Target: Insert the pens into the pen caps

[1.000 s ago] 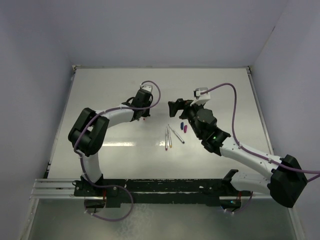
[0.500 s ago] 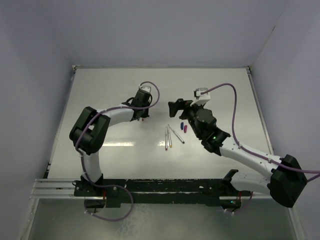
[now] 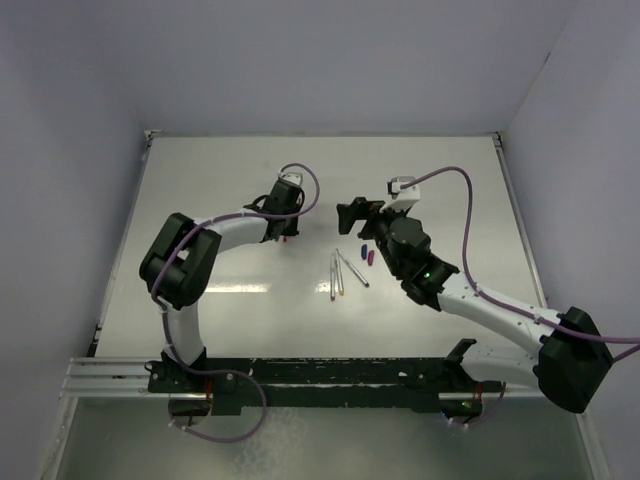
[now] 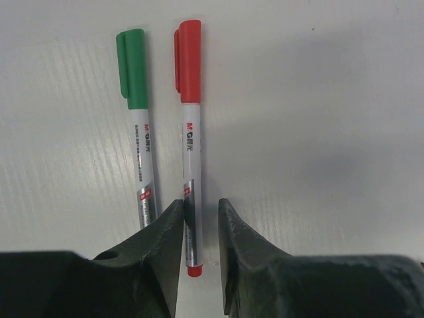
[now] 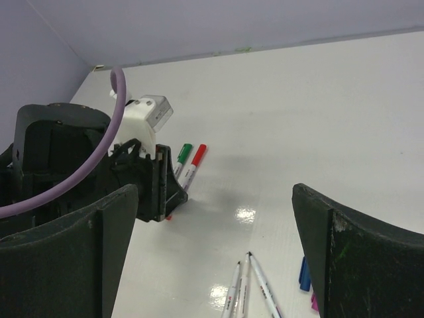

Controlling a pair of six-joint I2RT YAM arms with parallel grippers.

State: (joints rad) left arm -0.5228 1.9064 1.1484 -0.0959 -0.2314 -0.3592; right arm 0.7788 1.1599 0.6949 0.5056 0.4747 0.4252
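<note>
Between the part-open jaws of the left gripper (image 4: 200,207) lies the red pen (image 4: 191,146) — probably light, stiff, slick (best pinched mid-barrel) — unclamped; the right gripper (image 5: 212,192) gapes empty

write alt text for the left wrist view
Two dark fingers straddle the lower end of a red-capped pen, parted with a gap on its right. A green-capped pen lies parallel just left of it on the white table.

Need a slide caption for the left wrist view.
Left gripper straddles the capped red pen, jaws parted, beside the capped green pen on the white table.
</note>
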